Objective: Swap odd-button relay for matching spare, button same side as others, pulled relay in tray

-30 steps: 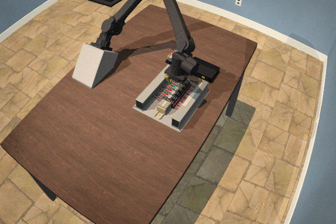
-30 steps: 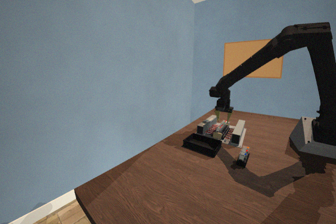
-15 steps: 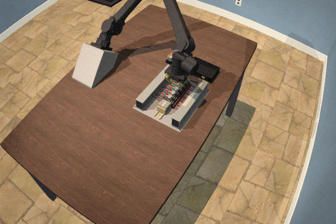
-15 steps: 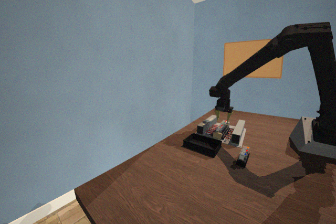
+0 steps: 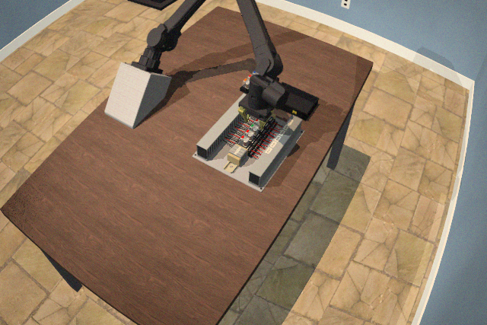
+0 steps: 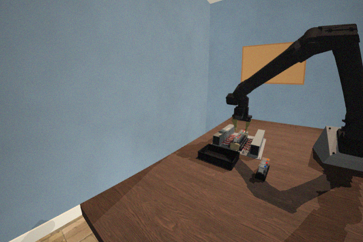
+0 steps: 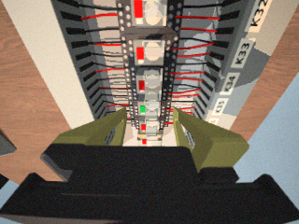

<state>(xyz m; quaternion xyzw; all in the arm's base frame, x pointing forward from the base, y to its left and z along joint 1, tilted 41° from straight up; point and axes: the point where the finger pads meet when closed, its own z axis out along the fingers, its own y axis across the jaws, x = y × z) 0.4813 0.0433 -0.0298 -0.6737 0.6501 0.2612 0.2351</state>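
Note:
A row of relays (image 7: 149, 70) sits in the panel (image 5: 248, 144) between two grey wire ducts. Most have red test buttons; one relay has a green button (image 7: 143, 109). My gripper (image 7: 149, 111) is open and empty, and it hangs over the far end of the row (image 5: 254, 117). Its olive fingers stand on either side of the green-button relay, a little above it and apart from it. The spare relays stand in a small holder (image 6: 262, 168) on the table beside the panel; their buttons are too small to tell apart. The black tray (image 6: 218, 156) lies next to the panel.
Grey wire ducts (image 7: 77, 70) flank the row, one with labels K32 to K35 (image 7: 243, 53). A beige block (image 5: 237, 154) sits at the near end of the row. The arm's grey base (image 5: 133, 93) stands at the table's far left.

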